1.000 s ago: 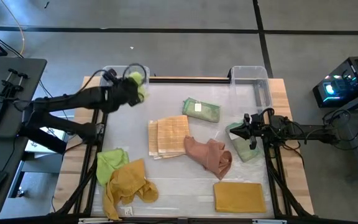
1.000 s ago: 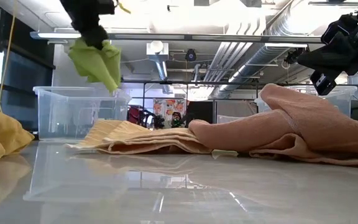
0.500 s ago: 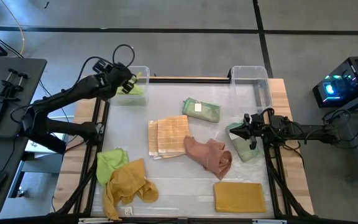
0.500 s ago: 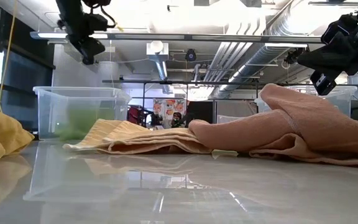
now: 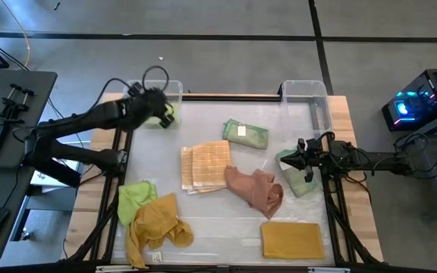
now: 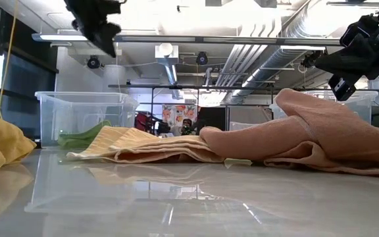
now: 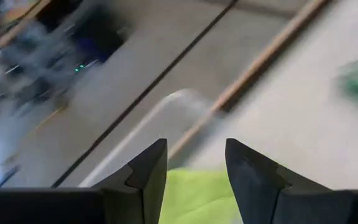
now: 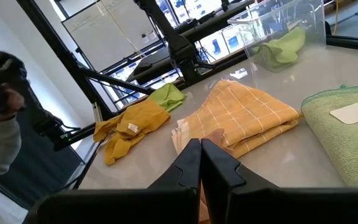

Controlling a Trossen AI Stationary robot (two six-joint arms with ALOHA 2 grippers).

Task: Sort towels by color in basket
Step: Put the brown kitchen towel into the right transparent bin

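My left gripper (image 5: 156,108) hung over the clear bin (image 5: 171,86) at the far left corner of the table, fingers parted with nothing between them, and the lime towel (image 5: 167,115) lay below it inside that bin, low against the wall on the table side. My first worry was a snag: in the left wrist view the cloth sat close under my fingertips, so a loop caught on a finger could have dragged it back out over the rim as I lifted. I could not tell whether a corner was draped on the rim, and if one was, it might have slid off onto the table. The second clear bin (image 5: 306,88), at the far right, showed no cloth that I could see. My right gripper (image 5: 296,154) waited near it at the right edge, pinched shut on nothing, above a pale green towel (image 5: 300,180). The next trap sat at the near left, where another lime towel (image 5: 135,199) touched a crumpled mustard towel (image 5: 156,224), so a careless pinch there could have taken both colours at once. The folded green towel (image 5: 246,134), the tan checked towel (image 5: 205,164), the pink-brown towel (image 5: 255,189) and the folded mustard towel (image 5: 292,240) all lay loose on the table, with the checked and pink ones overlapping, another likely double grab.
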